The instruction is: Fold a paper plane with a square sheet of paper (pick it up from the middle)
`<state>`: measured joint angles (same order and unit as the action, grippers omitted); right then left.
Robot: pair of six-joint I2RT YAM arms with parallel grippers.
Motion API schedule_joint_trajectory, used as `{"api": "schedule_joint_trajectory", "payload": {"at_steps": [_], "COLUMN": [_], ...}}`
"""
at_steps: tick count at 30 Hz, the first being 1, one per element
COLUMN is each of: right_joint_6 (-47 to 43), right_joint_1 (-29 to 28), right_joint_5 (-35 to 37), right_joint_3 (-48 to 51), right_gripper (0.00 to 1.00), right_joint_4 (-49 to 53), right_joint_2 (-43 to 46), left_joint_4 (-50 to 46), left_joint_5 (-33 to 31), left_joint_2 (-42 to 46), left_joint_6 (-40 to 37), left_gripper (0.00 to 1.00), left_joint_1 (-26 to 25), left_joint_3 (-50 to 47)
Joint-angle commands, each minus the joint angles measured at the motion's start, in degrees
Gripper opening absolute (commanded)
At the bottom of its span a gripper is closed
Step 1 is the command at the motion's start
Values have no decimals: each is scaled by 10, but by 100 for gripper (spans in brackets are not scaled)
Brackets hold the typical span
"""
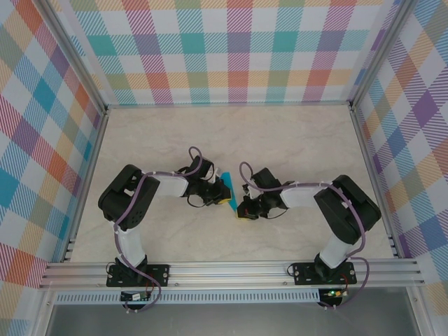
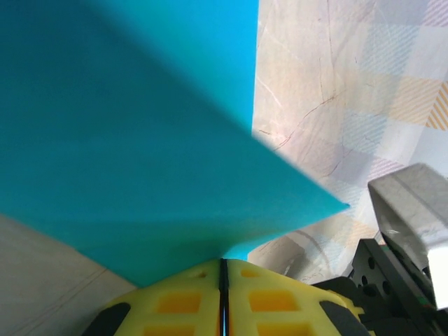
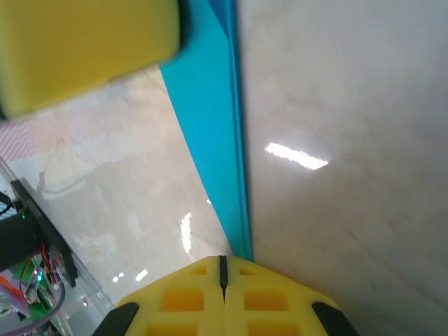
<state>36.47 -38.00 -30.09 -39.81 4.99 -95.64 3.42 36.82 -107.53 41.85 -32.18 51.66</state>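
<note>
Black-and-white arms; purple cables; yellow pads

The far half of the tabletop lay open from left to right, up to the plaid walls. In the middle the left gripper, pinched onto the teal paper, and the right gripper, shut empty at its tip, stood nearly touching and blocked the way through. A metal rail closed the near edge.

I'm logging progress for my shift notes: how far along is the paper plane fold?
Done: the teal paper is picked up and shows one diagonal layer over another, so some folding seems made. In hand: the left claw is shut on it, and the right claw is shut empty at its tip. Left: it is already a narrow, pointed dart shape, so few creases likely remain.
</note>
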Motion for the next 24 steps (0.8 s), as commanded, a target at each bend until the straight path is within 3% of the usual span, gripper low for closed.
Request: {"api": "schedule_joint_trajectory", "payload": {"at_steps": [1, 6, 15, 24], "right_joint_6": [-20, -37, -13, -25], "right_joint_1": [-6, -4, -5, -4], "right_joint_5": [2, 24, 40, 60], "right_joint_3": [24, -38, -118, -94], "right_gripper": [0, 0, 0, 0], "right_joint_4": [116, 119, 37, 55], "right_joint_2": [21, 57, -41, -77], "left_joint_4": [-74, -63, -49, -42], "left_joint_5": [-70, -57, -40, -26], "left_joint_2": [-33, -30, -18, -4], "left_joint_6": [-15, -15, -14, -25], "left_gripper": [9, 9, 10, 11], "left_joint_1": [0, 0, 0, 0], "left_joint_3": [-10, -7, -4, 17]}}
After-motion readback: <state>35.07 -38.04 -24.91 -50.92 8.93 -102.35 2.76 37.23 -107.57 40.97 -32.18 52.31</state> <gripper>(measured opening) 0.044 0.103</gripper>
